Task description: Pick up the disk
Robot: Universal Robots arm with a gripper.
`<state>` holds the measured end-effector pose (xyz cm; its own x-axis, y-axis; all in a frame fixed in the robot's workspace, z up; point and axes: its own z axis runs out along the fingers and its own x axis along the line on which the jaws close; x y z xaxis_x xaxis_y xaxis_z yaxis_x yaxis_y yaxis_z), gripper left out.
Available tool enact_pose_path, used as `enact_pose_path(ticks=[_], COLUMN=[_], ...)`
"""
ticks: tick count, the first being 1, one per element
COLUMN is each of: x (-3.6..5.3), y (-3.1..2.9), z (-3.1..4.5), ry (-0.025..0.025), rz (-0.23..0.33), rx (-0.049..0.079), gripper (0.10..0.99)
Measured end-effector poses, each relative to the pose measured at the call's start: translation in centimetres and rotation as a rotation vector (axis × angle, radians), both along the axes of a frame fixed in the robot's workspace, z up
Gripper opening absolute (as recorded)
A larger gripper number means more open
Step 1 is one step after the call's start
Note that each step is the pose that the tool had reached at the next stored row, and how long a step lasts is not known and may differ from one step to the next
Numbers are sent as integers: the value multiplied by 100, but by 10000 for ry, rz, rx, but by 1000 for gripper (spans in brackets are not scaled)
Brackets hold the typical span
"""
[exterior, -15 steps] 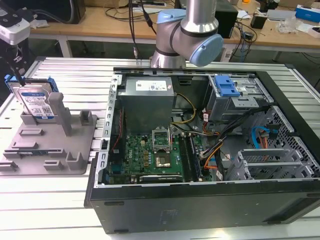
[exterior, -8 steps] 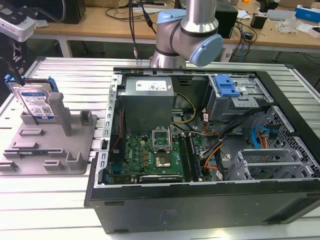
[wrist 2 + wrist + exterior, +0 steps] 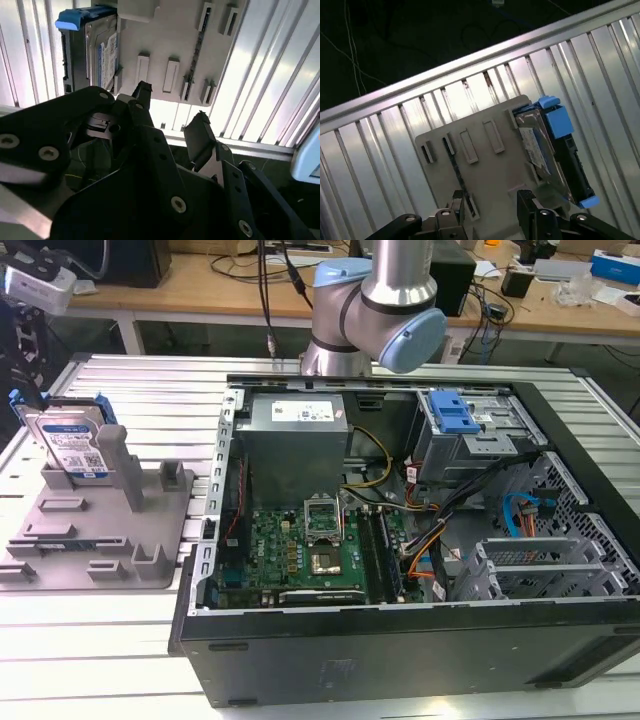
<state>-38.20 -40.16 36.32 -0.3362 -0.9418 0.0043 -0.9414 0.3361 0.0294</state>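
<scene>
The gripper (image 3: 171,107), in the second wrist view, has its two black fingers (image 3: 200,135) spread apart with nothing between them. It hangs over the grey fixture (image 3: 170,30), clear of the disk (image 3: 102,55). The disk stands on edge in a slot at the fixture's corner, with a blue side rail (image 3: 72,20) along its edge.

In the first wrist view the gripper (image 3: 490,200) is likewise spread and empty above the fixture (image 3: 470,145). The disk (image 3: 540,150) stands at the fixture's end, untouched.

In the exterior view the disk (image 3: 62,430) stands upright against a post of the fixture (image 3: 100,530).

Step in hand, as judged: approach, with no grasp made yet. A grasp calls for the fingers to sit astride the disk's flat faces. The print on the white-and-blue label (image 3: 82,452) is too small to read.
</scene>
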Motion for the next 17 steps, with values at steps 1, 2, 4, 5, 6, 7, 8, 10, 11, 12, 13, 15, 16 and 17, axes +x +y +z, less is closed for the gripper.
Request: enact_pose_path(ticks=[1,2,4,5,6,7,8,10,11,12,13,15,16,17], x=[0,0,0,0,0,0,2,5,8,13,14,15,14,15], y=[0,0,0,0,1,5,9,20,31,68,115,157,186,195], z=[-4,-8,-16,-19,-21,-24,-25,-27,-28,-29,-36,-41,-44,-45], ry=[-29,-59,-132,-169,-201,-243,-276,-335,-366,-377,-378,-377,-366,-358], rz=[275,551,1238,1455,1575,1674,1732,1814,1858,1912,1970,2038,2141,2195], rx=[0,1,1,0,-1,-3,-5,-9,-11,-11,-10,-9,-5,2], gripper=[541,541,541,541,541,541,541,541,541,541,541,541,541,541])
